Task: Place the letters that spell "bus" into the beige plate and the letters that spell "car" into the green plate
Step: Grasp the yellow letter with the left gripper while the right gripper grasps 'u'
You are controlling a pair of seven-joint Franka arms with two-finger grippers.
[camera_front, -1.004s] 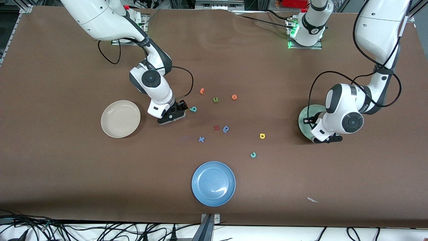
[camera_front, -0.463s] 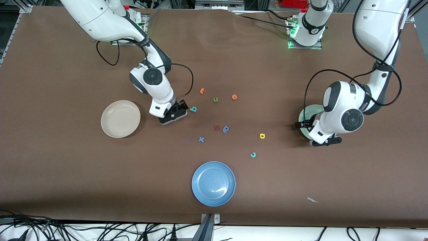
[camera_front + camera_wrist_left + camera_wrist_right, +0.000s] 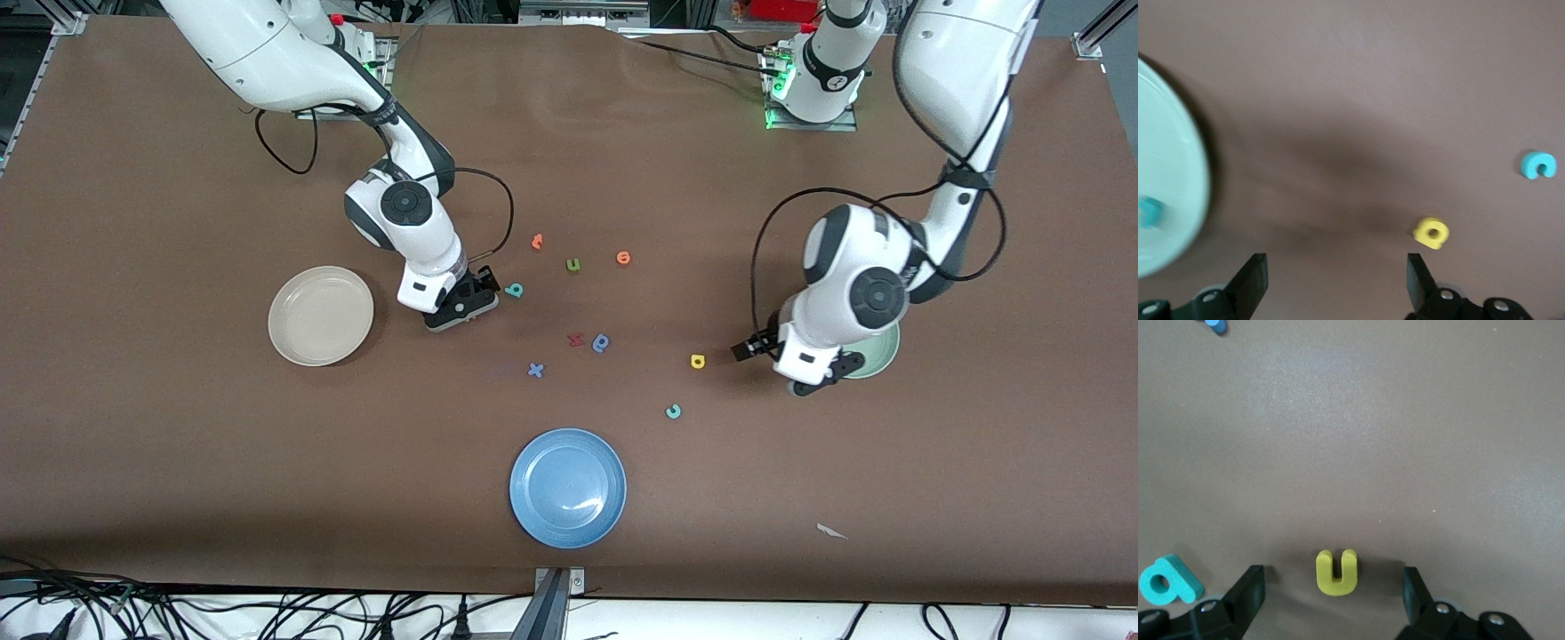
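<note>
The right claw (image 3: 1334, 600) stood open astride a yellow u (image 3: 1336, 572) on the tabletop (image 3: 178, 444), needing only a square descent before closing; a teal b (image 3: 514, 290) lay just beside. The left claw (image 3: 1338, 283), open, hovered near a yellow a (image 3: 698, 361), the green plate (image 3: 880, 356) beside it holding one teal letter (image 3: 1149, 211). The beige plate (image 3: 320, 316) waited empty.
</note>
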